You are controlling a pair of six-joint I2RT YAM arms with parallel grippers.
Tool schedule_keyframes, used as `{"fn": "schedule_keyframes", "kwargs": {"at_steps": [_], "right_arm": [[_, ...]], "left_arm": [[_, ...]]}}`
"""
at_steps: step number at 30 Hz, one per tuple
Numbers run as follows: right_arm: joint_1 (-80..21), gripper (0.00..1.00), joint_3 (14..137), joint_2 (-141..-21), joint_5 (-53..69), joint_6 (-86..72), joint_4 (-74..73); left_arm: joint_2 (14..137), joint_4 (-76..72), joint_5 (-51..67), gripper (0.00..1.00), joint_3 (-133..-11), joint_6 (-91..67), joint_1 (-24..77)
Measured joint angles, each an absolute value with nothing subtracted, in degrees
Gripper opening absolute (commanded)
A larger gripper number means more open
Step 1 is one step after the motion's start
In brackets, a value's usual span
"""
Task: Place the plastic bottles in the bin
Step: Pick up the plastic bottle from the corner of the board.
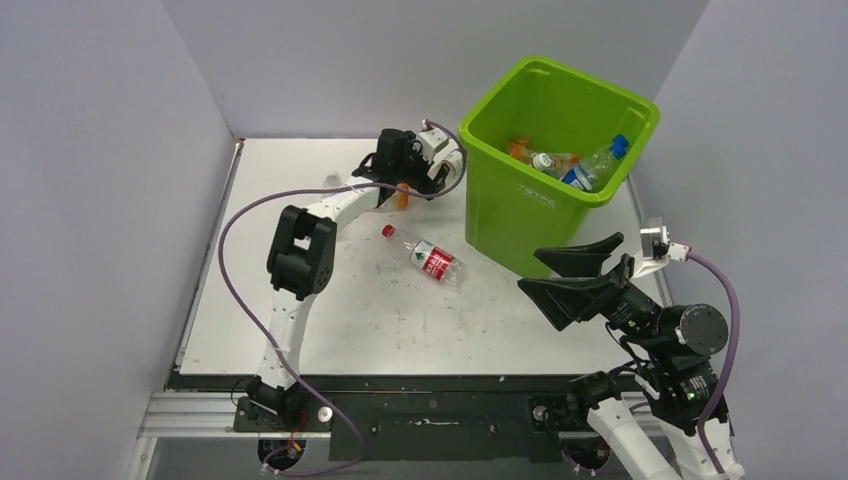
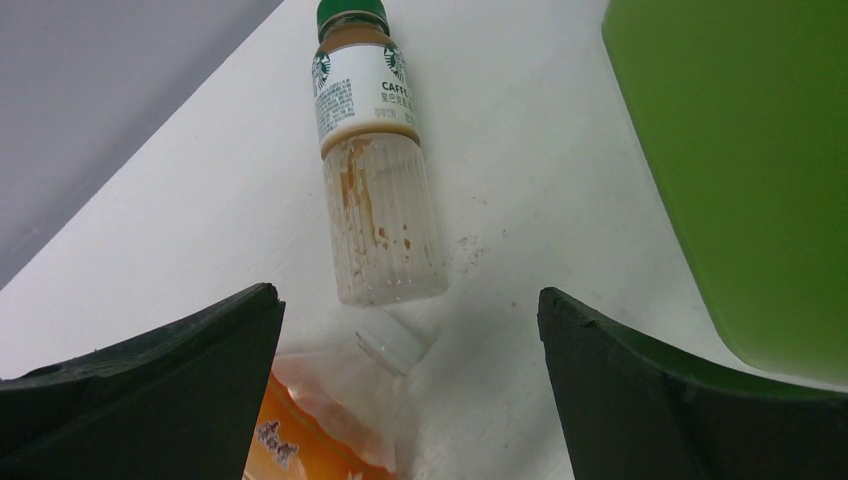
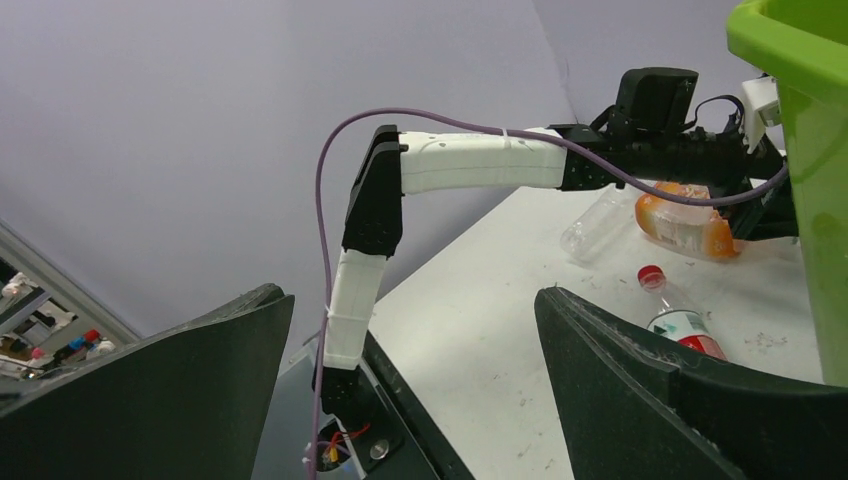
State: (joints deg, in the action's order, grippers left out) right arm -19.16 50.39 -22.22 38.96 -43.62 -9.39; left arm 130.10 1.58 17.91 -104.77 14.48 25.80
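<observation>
Hovered at the picking step with the left gripper, open and empty, short of the green-capped coffee bottle on the counter near the bin, the right gripper open too; probably needed next to move forward and clench it.

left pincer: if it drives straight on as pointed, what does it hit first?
Most likely the green-capped coffee bottle just ahead between its open fingers; the orange-labelled one lies nearer, by the left finger. Depth is unclear.

Tall lime-green plastic bin far R on white table, crushed clear bottles inside, red-capped clear bottle lying L of bin, orange-labelled bottle behind it, nr bin.
</observation>
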Motion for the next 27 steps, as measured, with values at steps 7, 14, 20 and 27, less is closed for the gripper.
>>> {"fn": "schedule_keyframes", "kwargs": {"at_steps": [7, 14, 20, 27], "right_arm": [[-19.6, 0.95, 50.4, -22.4, 37.3, -41.3, -11.4], [-19.6, 0.95, 50.5, -22.9, 36.6, -40.2, -12.4], [-20.3, 0.95, 50.5, -23.4, 36.2, -39.4, -13.4], [-20.4, 0.94, 50.5, -23.5, 35.7, -39.2, -13.4]], "left_arm": [[138.9, 0.7, 18.2, 0.94, -115.0, 15.9, 25.8], [149.1, 5.2, 16.5, 0.88, -131.7, 16.1, 26.1], [152.9, 8.7, 14.3, 0.91, -134.9, 15.7, 26.6], [154.0, 15.4, 13.9, 0.91, -138.0, 15.9, 26.9]]}}
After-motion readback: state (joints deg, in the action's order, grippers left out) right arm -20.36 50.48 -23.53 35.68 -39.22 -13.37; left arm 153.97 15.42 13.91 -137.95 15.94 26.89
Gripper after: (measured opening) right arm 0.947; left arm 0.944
